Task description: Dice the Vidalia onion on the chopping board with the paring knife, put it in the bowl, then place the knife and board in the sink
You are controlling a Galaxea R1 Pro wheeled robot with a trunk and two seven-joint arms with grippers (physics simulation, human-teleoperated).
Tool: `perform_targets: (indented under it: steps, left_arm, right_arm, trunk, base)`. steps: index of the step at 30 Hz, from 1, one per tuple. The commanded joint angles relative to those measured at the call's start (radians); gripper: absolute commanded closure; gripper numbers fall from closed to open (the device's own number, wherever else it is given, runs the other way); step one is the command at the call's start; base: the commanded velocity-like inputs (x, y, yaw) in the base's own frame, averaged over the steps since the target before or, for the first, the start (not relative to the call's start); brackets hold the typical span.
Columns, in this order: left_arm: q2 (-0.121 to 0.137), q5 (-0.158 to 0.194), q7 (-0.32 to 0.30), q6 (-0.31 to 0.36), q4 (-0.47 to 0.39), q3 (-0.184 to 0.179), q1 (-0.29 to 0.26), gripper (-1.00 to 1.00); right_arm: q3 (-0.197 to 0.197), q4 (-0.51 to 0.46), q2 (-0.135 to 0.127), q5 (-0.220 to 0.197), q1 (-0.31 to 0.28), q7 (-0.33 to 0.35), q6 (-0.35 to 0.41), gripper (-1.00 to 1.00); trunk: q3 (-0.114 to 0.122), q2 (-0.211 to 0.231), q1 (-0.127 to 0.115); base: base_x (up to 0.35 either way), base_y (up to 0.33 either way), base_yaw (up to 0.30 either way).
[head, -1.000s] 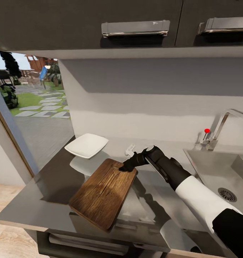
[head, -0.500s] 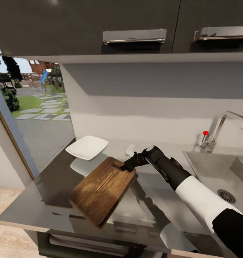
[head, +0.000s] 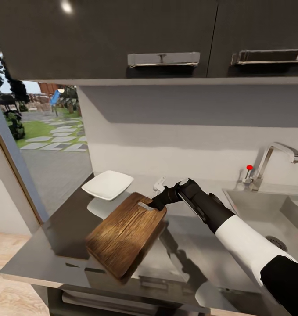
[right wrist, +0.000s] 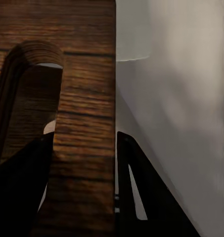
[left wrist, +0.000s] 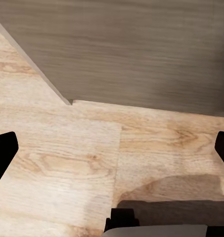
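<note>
1. Board grip: right gripper [head: 156, 203] clamped on the handle-slot end of the chopping board [head: 124, 235], one finger [right wrist: 136, 197] along the board's edge in the right wrist view, board lifted and tilted above the countertop [head: 56, 237]
2. Long axis running from the clamped far corner down toward the counter's front edge, away from the pincer
3. Sink [head: 258, 206] off to the right of the held board, well apart from it, on the holding arm's own side; likely a sideways carry across the worktop next
4. Left gripper [left wrist: 112, 153] spread wide, holding nothing, above pale wood floor
5. Bowl [head: 107, 184] on the counter just behind the board; contents not discernible
6. Tap [head: 271, 160] with red knob behind the basin
7. No brand, label or legible writing anywhere
</note>
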Motion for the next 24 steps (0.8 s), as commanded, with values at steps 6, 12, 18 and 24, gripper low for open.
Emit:
perform_targets:
  steps: [6,12,18,24]
  left_arm:
    - [0.000,0.001,0.000,-0.001,-0.001,0.001,0.000,-1.00]
    - [0.000,0.001,0.000,-0.001,-0.001,0.001,0.000,-1.00]
    - [0.000,0.001,0.000,-0.001,-0.001,0.001,0.000,-1.00]
    - [0.000,0.001,0.000,0.000,-0.001,0.001,0.000,-1.00]
  right_arm:
    - [0.003,-0.001,-0.001,0.000,-0.001,0.002,0.005,1.00]
    - [0.003,-0.001,-0.002,0.000,-0.001,0.002,0.005,1.00]
    - [0.002,-0.002,-0.002,0.000,-0.001,0.002,0.005,1.00]
    - [0.002,-0.001,-0.002,0.000,-0.001,0.002,0.004,1.00]
  trunk:
    - [0.028,0.042,-0.023]
    - [0.056,0.084,-0.046]
    - [0.084,0.126,-0.069]
    - [0.112,0.168,-0.092]
  base:
    - [0.000,0.000,0.000]
    - [0.000,0.000,0.000]
    - [0.000,0.000,0.000]
    - [0.000,0.000,0.000]
